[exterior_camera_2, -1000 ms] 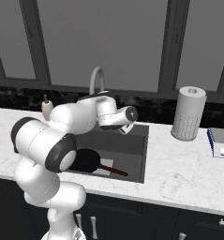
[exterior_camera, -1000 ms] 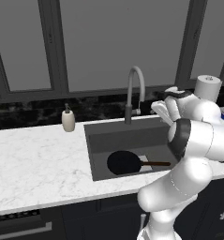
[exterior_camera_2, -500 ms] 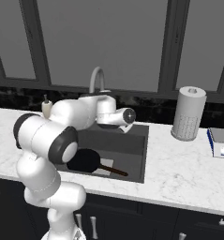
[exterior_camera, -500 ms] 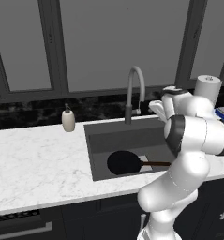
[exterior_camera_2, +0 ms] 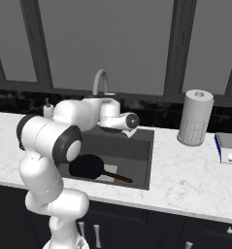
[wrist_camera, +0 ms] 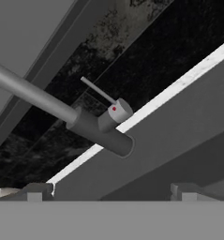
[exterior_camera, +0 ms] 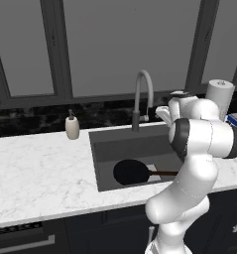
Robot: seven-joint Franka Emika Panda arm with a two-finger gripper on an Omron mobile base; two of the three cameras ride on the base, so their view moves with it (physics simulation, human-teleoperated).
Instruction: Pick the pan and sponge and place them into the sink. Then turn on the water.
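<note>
gripper (wrist_camera: 111, 190) open, black pan (exterior_camera: 131, 171) in sink (exterior_camera: 102, 149)

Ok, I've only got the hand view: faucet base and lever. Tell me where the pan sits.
Observer: The pan lies flat on the floor of the sink, with its handle pointing right in the left base view.
Operator: Check the spout.
Observer: The faucet arches over the basin, and no water falls from it.
Operator: Name what flanks the sink.
Observer: On the counter, a soap dispenser stands to its left and a paper towel roll to its right.
</note>
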